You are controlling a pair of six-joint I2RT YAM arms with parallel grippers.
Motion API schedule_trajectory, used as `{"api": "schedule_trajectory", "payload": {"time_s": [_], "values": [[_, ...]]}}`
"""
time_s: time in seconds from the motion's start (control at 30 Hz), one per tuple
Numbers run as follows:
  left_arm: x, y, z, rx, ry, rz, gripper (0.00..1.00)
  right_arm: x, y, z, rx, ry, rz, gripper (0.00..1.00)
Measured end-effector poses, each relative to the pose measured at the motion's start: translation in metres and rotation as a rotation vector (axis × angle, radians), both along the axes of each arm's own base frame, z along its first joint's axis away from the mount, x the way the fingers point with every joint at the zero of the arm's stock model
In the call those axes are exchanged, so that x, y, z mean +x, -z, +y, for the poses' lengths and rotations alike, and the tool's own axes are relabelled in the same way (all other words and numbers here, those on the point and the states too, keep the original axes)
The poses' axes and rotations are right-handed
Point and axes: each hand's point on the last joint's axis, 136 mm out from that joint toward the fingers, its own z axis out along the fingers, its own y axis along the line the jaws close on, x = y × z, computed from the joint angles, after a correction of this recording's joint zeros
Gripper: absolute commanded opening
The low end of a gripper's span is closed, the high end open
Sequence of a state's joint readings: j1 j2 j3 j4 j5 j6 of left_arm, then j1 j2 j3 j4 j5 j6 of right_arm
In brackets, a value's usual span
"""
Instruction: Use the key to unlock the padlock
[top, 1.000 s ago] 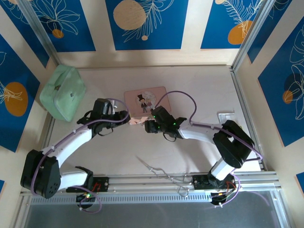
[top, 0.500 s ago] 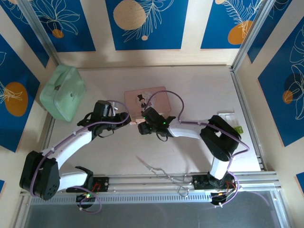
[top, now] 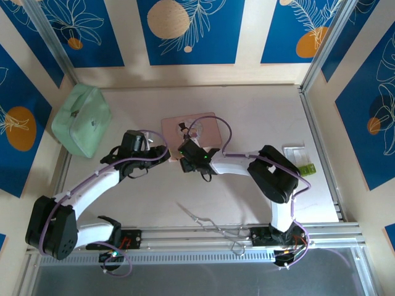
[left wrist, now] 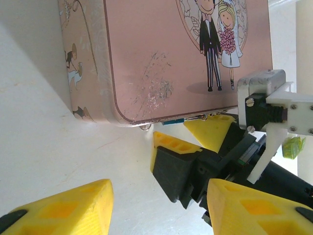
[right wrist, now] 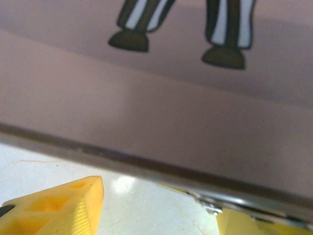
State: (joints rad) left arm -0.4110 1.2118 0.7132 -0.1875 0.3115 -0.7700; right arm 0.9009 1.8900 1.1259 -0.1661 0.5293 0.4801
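Left wrist view puts the padlock (left wrist: 173,121) as a thin blue sliver with a small silvery loop, hanging at the near edge of the pink picture box (left wrist: 161,58), tight against the box's side wall. The right gripper (left wrist: 174,133) sits just beside that edge, its yellow fingers parted either side of the lock's spot with nothing clamped between them. The left gripper (left wrist: 159,196) hangs a little farther back from the box, fingers spread wide and empty. My worry is that the lock is tiny and tucked under the box rim, so closing fingers could pinch the rim or wall instead. They could also shove the box across the table (left wrist: 49,147) and drag the lock with it. Both grippers crowd the same corner of the box and could knock each other. With nothing in either hand, no key can reach the keyhole, whose facing I cannot tell
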Motion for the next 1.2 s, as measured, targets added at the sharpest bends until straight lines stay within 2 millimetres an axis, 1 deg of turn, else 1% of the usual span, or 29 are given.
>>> {"api": "schedule_trajectory", "payload": {"time_s": [0.17, 0.47, 0.6, 0.67, 0.87, 1.0, 1.2], "values": [[0.0, 0.0, 0.0, 0.0, 0.0, -0.001, 0.53, 0.001, 0.002, 0.002, -0.022, 0.0, -0.009, 0.59], [0.0, 0.0, 0.0, 0.0, 0.0, -0.001, 0.52, 0.007, 0.002, -0.002, -0.085, 0.033, -0.008, 0.5], [0.0, 0.0, 0.0, 0.0, 0.001, -0.001, 0.52, 0.005, 0.003, -0.005, -0.103, 0.046, -0.004, 0.42], [0.0, 0.0, 0.0, 0.0, 0.001, -0.001, 0.52, 0.003, 0.003, -0.006, -0.115, 0.047, -0.004, 0.4], [0.0, 0.0, 0.0, 0.005, 0.006, -0.006, 0.52, -0.004, 0.002, -0.003, -0.13, 0.041, -0.01, 0.31], [0.0, 0.0, 0.0, 0.006, 0.008, -0.007, 0.52, -0.006, 0.001, -0.003, -0.139, 0.044, 0.001, 0.27], [0.0, 0.001, 0.0, 0.011, 0.012, -0.009, 0.52, -0.013, 0.0, -0.008, -0.167, 0.05, 0.042, 0.26]]}}
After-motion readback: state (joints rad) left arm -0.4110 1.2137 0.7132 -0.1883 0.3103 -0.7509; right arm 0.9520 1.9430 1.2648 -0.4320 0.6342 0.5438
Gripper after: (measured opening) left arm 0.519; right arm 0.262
